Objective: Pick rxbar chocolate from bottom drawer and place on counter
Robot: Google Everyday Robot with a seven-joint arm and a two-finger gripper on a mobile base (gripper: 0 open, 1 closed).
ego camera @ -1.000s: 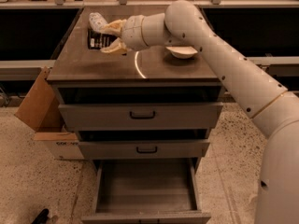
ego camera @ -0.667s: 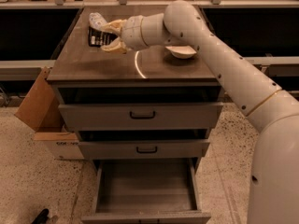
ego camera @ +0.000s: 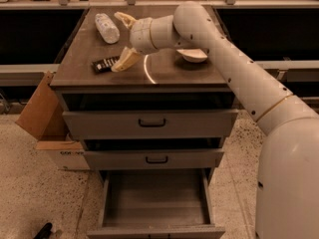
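Note:
The rxbar chocolate (ego camera: pixel 105 63), a small flat black wrapper with white lettering, lies on the counter (ego camera: pixel 164 73) near its front left. My gripper (ego camera: pixel 118 42) hovers over the counter just right of the bar, open and empty. Its fingers are spread wide. One fingertip (ego camera: pixel 122 18) is by the white packet. The other (ego camera: pixel 122 63) is right beside the bar's right end. The bottom drawer (ego camera: pixel 155 198) is pulled open below, and its grey interior shows nothing inside.
A white crinkled cylindrical packet (ego camera: pixel 106 27) lies at the counter's back left. A white bowl (ego camera: pixel 194 55) sits right of the gripper, behind my arm. The two upper drawers (ego camera: pixel 152 123) are slightly open. A cardboard box (ego camera: pixel 42 114) stands left of the cabinet.
The gripper was shut on the bar near the white packet. Now its fingers have spread open and the bar lies on the counter, nearer the front edge.

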